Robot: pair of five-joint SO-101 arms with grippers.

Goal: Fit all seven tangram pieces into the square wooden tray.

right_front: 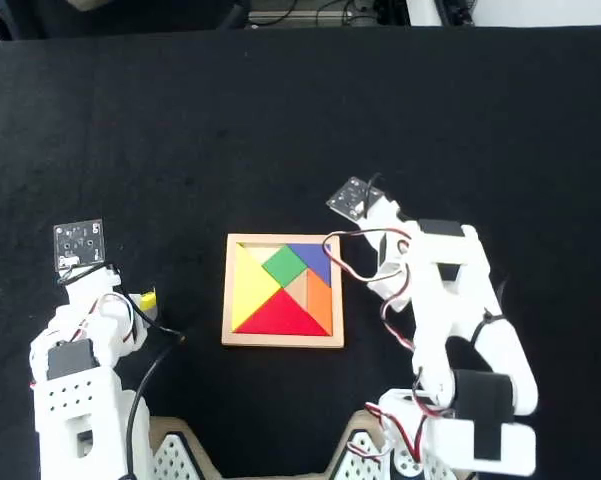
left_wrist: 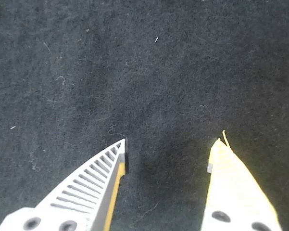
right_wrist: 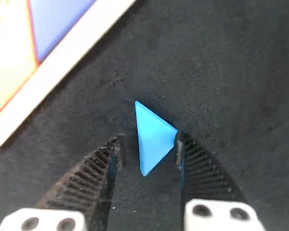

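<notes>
Right, status at that frame. Far left in the high view, the left arm point(right_front: 75, 350) sat folded near its base, well apart from the tray. Its wrist view had the left gripper point(left_wrist: 172, 144) over the black cloth point(left_wrist: 134, 72), jaws spread wide, just cloth between the tips.

Centre: the square wooden tray point(right_front: 228, 300) lay flat on the cloth between the two arms. Inside it, left to right:
- a big yellow triangle point(right_front: 250, 292) along the left side
- a big red triangle point(right_front: 280, 316) along the near side
- a green square point(right_front: 285, 265) turned on its corner near the top
- a blue piece point(right_front: 317, 257) in the top right corner
- an orange piece point(right_front: 323, 297) down the right side

A small tan patch point(right_front: 297, 290) sat between green, red and orange. Couldn't tell whether that was a piece or bare tray floor.

Right: the right arm point(right_front: 445, 290) was bent over toward the tray's right rim. Its wrist view showed the right gripper point(right_wrist: 147, 140) low over the cloth, with a light-blue triangle point(right_wrist: 154, 127) lying flat between its jaws, outside the tray and near the rim. Jaws were spread around it, not clamped. One fingertip point(right_wrist: 182, 144) touched a corner of the triangle, and the other sat just clear of the opposite edge.
</notes>
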